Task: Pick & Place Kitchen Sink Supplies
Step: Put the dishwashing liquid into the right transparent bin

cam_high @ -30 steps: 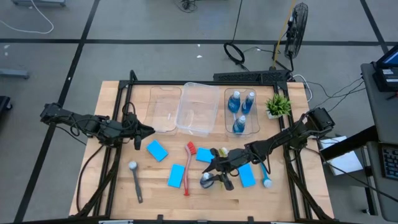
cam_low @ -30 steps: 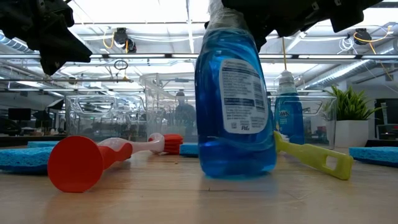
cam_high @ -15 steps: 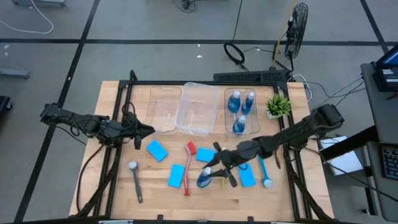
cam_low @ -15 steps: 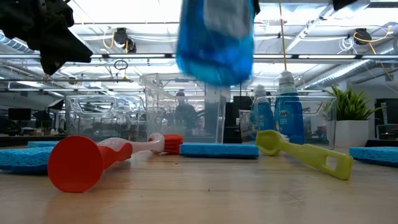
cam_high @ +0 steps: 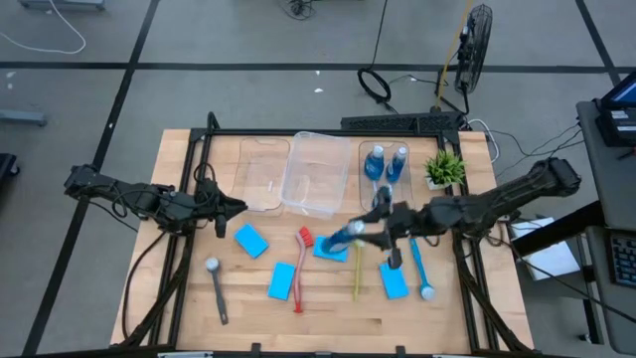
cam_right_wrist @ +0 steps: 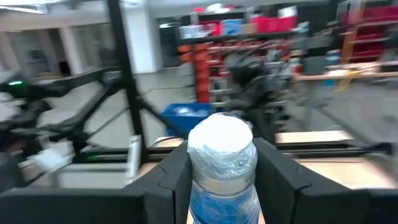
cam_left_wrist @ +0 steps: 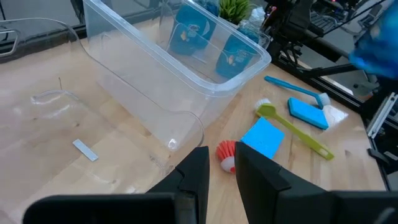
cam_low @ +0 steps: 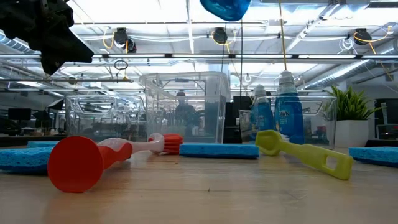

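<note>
My right gripper (cam_high: 376, 225) is above the table's middle, shut on a blue bottle (cam_high: 343, 237) with a silvery top (cam_right_wrist: 222, 149). Only the bottle's base (cam_low: 225, 7) shows at the top of the low view. Bright-blue sponges (cam_high: 251, 240) (cam_high: 282, 280) (cam_high: 395, 281) lie flat on the table. So do the red brush (cam_high: 301, 264), grey brush (cam_high: 216, 288), yellow-green brush (cam_high: 356, 273) and blue brush (cam_high: 420, 268). Other blue bottles (cam_high: 375, 161) stand in the right bin. My left gripper (cam_high: 237, 209) waits by the left bin, its fingers a narrow gap apart. My right gripper pinches the bottle just below its silvery top, at the neck (cam_right_wrist: 222, 190), one finger (cam_right_wrist: 171, 180) on each side. The fingers come from the table's right and lie along the bottle. It is lifted clear and tilted, its base toward the table's left.
Three clear bins stand along the far side: a flat one (cam_high: 264, 174), a deep one (cam_high: 316, 171) and the one with bottles (cam_high: 386, 179). A small green plant (cam_high: 444, 167) stands at the far right. A fourth sponge (cam_high: 328, 249) lies under the lifted bottle.
My right gripper has lifted the blue bottle off the table's near middle and carried it up and toward the far edge. The bottle stood upright on the wood a second ago; it now hangs tilted, clear of the table, almost out of the low view.
</note>
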You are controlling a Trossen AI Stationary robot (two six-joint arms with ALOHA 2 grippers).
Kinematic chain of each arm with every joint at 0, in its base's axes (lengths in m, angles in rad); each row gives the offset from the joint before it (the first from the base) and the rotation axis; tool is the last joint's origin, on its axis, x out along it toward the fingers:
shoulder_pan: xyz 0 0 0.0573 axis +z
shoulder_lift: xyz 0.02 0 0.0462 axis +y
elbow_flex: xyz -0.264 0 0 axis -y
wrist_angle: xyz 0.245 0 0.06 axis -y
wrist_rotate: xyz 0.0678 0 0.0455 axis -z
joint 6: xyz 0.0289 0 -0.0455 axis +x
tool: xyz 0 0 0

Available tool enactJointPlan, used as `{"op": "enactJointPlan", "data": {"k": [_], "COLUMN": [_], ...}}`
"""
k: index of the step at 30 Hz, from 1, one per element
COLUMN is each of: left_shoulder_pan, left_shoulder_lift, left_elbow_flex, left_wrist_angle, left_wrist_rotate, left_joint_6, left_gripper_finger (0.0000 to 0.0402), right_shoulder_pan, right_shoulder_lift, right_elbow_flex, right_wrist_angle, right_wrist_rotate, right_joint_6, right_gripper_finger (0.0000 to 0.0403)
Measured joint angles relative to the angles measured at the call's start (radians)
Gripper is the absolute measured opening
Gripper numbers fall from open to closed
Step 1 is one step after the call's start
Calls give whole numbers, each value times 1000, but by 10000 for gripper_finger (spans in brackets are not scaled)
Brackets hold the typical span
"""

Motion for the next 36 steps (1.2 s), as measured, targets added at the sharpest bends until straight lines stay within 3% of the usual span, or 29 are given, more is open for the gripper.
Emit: {"op": "enactJointPlan", "data": {"k": [12, 22, 31, 36], "left_shoulder_pan": [0, 0, 0, 0], "left_shoulder_lift": [0, 0, 0, 0], "left_elbow_flex": [0, 0, 0, 0], "left_wrist_angle": [13, 111, 150, 150], "left_wrist_rotate": [-5, -4, -3, -3], "left_joint_6": [67, 161, 225, 232], "left_gripper_finger": [77, 77, 77, 77], "right_shoulder_pan": [0, 0, 18, 49], "right_shoulder_lift": [-156, -199, -165, -135], "right_elbow_flex": [0, 1, 2, 2], "right_wrist_angle": [-113, -110, -96, -51], "right_wrist_rotate": [395, 894, 1282, 1313], "right_joint_6": [-126, -278, -259, -199], "right_gripper_finger": [127, 127, 128, 128]}}
